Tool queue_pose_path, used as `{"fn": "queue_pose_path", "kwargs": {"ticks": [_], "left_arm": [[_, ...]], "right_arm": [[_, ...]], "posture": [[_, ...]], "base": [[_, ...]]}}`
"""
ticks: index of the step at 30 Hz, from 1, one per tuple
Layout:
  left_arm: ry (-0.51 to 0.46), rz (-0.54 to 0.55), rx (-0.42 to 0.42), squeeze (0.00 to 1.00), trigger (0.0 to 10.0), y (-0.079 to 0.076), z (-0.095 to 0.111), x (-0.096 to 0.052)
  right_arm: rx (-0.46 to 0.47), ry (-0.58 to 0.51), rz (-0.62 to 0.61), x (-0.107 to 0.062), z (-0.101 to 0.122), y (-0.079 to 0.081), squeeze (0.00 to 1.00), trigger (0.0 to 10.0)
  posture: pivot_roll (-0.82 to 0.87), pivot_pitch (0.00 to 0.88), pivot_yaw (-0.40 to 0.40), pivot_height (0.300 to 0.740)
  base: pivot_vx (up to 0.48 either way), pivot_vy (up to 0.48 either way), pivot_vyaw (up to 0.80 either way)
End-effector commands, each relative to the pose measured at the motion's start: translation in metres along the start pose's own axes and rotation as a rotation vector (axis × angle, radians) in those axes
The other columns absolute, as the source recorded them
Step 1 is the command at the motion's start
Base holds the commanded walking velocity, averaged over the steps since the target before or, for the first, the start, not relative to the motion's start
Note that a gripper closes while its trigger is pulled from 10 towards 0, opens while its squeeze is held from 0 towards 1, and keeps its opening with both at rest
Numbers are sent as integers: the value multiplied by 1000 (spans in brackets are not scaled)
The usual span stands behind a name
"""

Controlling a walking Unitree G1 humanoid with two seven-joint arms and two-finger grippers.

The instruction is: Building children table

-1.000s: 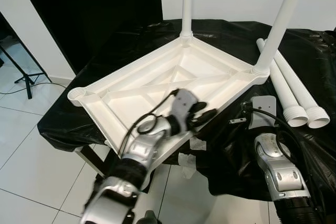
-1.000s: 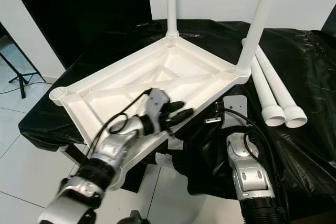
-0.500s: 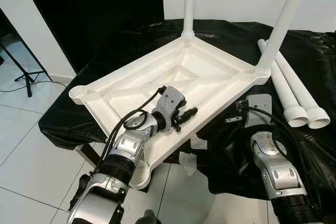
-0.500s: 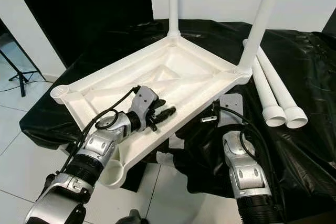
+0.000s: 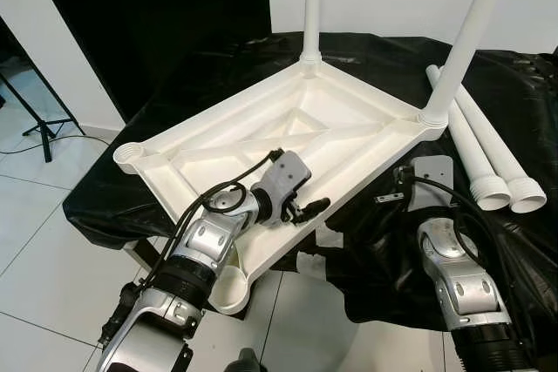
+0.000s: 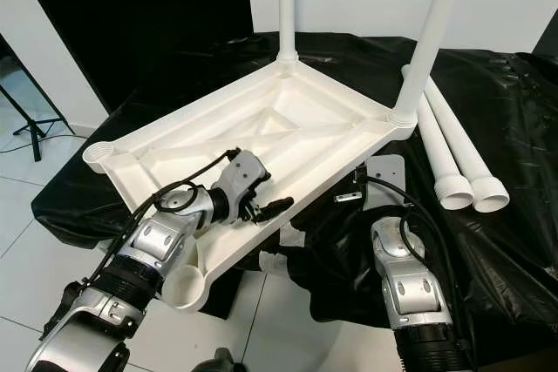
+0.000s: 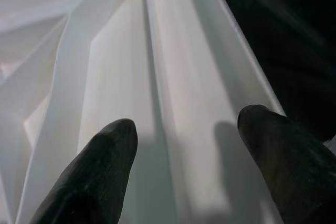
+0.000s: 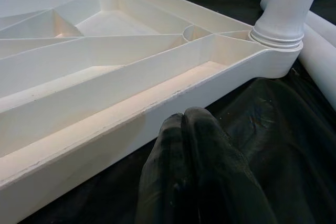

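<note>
I'm setting my left gripper [image 5: 307,212], fingers apart, astride the tabletop [image 5: 340,119] rim; right gripper [image 8: 197,145], fingers together, idling at four o'clock; gripping comes next.

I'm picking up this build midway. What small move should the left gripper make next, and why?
Probably close on the tabletop's near rim. The left gripper is open, one finger inside the rim and the other outside. Two legs lie loose; two corner sockets stand empty.
</note>
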State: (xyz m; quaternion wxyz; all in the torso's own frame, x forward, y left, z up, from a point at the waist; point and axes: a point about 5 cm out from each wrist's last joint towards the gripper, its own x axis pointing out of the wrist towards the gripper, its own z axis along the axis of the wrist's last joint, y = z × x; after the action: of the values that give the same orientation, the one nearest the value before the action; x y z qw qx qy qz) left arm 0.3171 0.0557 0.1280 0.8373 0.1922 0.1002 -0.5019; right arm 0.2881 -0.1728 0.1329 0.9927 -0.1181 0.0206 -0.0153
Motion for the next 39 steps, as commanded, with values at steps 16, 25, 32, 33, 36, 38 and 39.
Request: {"fn": "queue_pose_path", "kwargs": {"ticks": [16,25,32,33,36,38,39], "left_arm": [[142,-147,-2,0,0,-34,-9,32],[114,-7,-108,0,353,-28,3,50],[125,69,-124,0,9020,-22,4,56],[125,69,-124,0,9020,-22,4,56],[133,73,-116,0,9137,-20,2,56],[133,70,-113,0,9412,-21,2,57],[133,64,-110,0,9373,-21,2,57]], "right_arm": [[20,34,8,-2,-4,2,0,10000],[20,115,-4,-15,-18,0,0,10000],[18,181,7,-26,-29,-1,0,10000],[18,181,7,-26,-29,-1,0,10000],[15,205,26,-19,-37,-1,0,10000],[-1,200,54,-10,-38,-1,0,10000],[-12,194,73,-5,-38,-1,0,10000]], "posture": [[138,0,29,740],[132,0,30,740],[114,0,42,740],[114,0,42,740],[112,0,46,740],[111,0,53,740],[111,0,53,740]], "base": [[0,0,0],[0,0,0],[0,0,0],[0,0,0],[0,0,0],[0,0,0],[0,0,0]]}}
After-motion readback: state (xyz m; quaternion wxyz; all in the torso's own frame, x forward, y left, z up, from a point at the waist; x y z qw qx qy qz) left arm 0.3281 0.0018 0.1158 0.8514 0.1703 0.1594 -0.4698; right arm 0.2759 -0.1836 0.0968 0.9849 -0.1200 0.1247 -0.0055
